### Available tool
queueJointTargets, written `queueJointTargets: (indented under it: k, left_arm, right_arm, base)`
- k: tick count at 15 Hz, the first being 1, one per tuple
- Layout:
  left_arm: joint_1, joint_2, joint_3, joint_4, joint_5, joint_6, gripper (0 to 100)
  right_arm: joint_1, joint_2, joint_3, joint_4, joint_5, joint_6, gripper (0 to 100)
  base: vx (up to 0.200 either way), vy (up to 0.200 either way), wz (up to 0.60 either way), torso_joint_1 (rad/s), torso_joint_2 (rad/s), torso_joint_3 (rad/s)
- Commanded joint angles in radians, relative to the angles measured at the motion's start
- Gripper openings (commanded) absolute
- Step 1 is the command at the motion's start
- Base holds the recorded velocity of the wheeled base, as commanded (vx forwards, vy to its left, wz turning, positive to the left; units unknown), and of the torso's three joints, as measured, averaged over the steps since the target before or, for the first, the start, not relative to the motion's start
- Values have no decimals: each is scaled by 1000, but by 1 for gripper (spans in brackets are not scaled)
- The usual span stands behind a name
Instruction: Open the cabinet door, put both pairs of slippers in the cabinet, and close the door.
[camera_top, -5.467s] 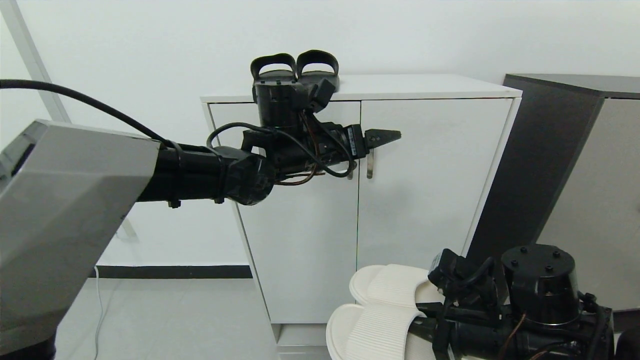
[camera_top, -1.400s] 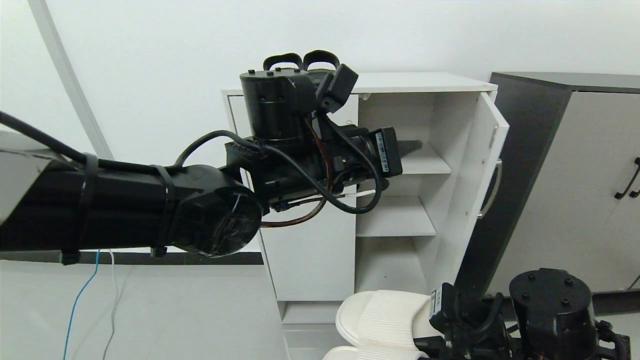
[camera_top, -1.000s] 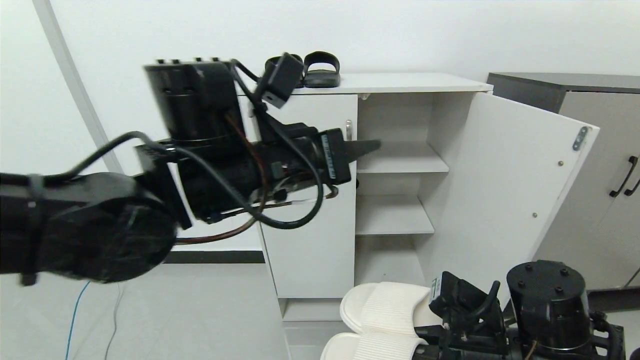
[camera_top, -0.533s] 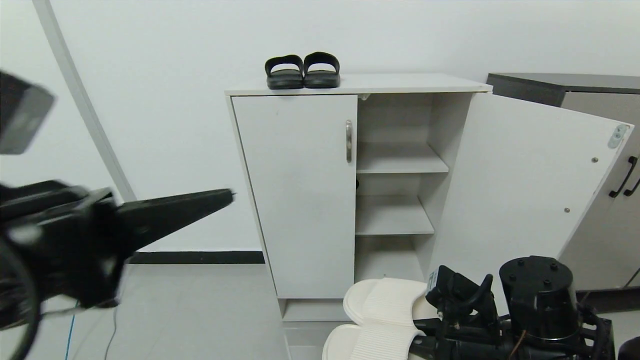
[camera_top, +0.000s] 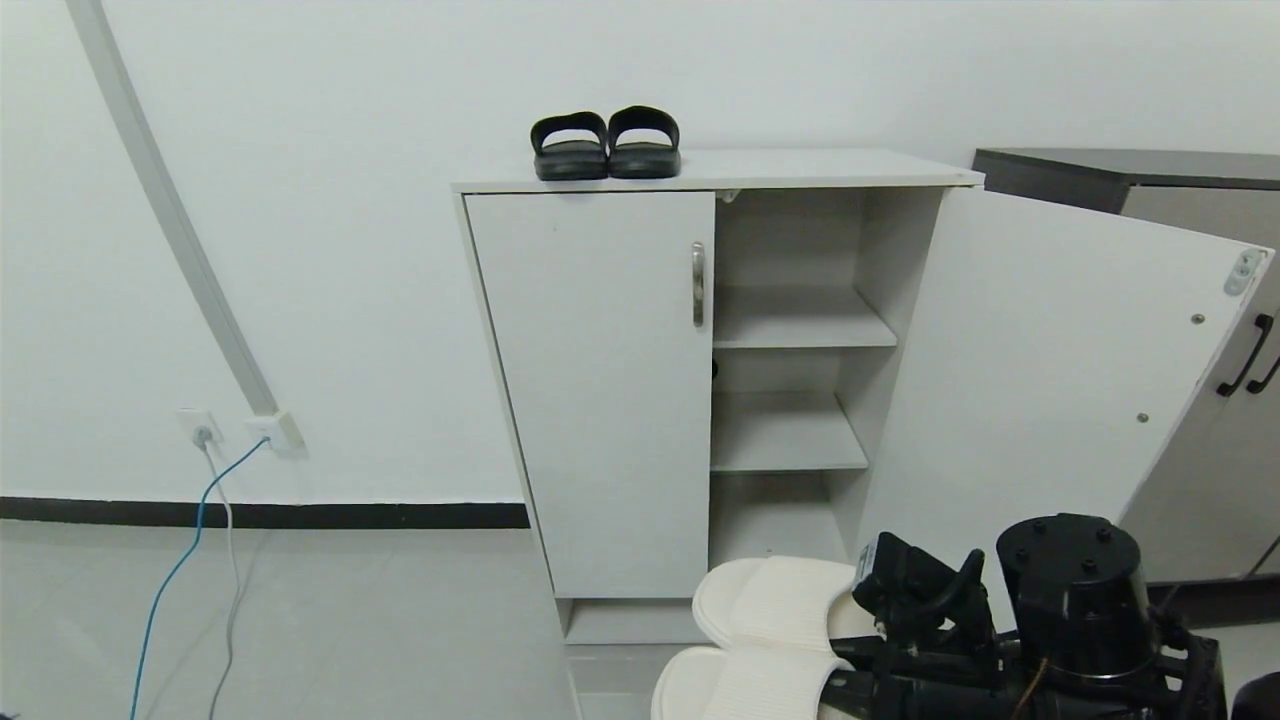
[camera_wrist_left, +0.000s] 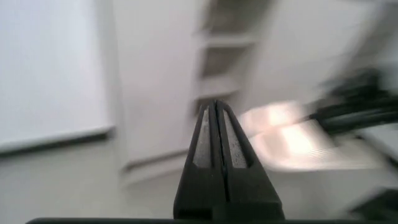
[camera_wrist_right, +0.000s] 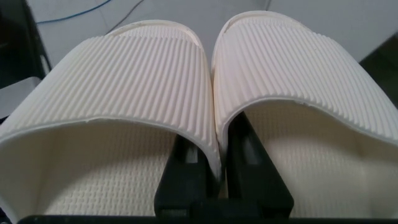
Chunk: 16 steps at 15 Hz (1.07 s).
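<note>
Right door (camera_top: 1040, 380) of the cabinet (camera_top: 590, 420) stands wide open, and I have the white slippers (camera_top: 765, 625) down low in front of it, toes toward the left. My right claw (camera_wrist_right: 222, 165) has one finger inside each shoe and is clamped on the two inner strap walls, pressed together. They look like foam to me: light and squashy, with ribbed straps that give a decent bite. The whole pair hangs off that one pinch, though, so I judge it could sag or twist if I swing fast. Slow and level onto the middle shelf (camera_top: 788, 440), toes first, that's my call. My left claw (camera_wrist_left: 216, 121) points toward the cabinet, fingers pressed together with nothing between them. Up on the cabinet top, above the closed left door (camera_top: 600, 330), the black slippers (camera_top: 605, 145) sit side by side, touching, strap arches facing me. They look rubbery, probably a touch stiffer and slicker than the white pair, but light all the same. Best hold, I reckon, is the same trick: a finger under each strap, squeezing the adjoining walls so both shoes lift as one.
</note>
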Motion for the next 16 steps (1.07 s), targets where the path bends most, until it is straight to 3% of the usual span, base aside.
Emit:
queueJointTargets:
  k: [1,3,5,6,8,10,12,14,16]
  left_arm:
    - [192,-232,184,4,46,48,0]
    - [220,-335,247,2,43,56,0]
    - [220,-335,311,-79,29,71,0]
    - [218,-335,320,-99,-34,83,0]
    - [218,-335,319,-96,-60,93,0]
    - [220,-335,319,-96,-60,86,0]
    - [220,-335,319,-96,-58,85,0]
    - [220,-335,319,-96,-58,85,0]
    - [218,-335,319,-96,-58,85,0]
  right_arm:
    - [3,-2,3,-5,2,0,0]
    - [2,1,1,-9,2,0,0]
    - [2,6,1,-9,2,0,0]
    - [2,14,-3,-9,2,3,0]
    - [2,21,-14,-9,-12,6,0]
    - [6,63,-66,-9,-127,18,0]
    - [88,124,-137,-9,-346,168,0]
    - [128,208,-219,-9,-501,262,0]
    - [131,310,-330,-9,-641,290,0]
  base:
    - [0,0,0,0,0,0]
    - [0,0,0,0,0,0]
    - [0,0,0,0,0,0]
    - [0,0,0,0,0,0]
    - [0,0,0,0,0,0]
    - [0,0,0,0,0,0]
    - [0,0,0,0,0,0]
    - [0,0,0,0,0,0]
    - [0,0,0,0,0,0]
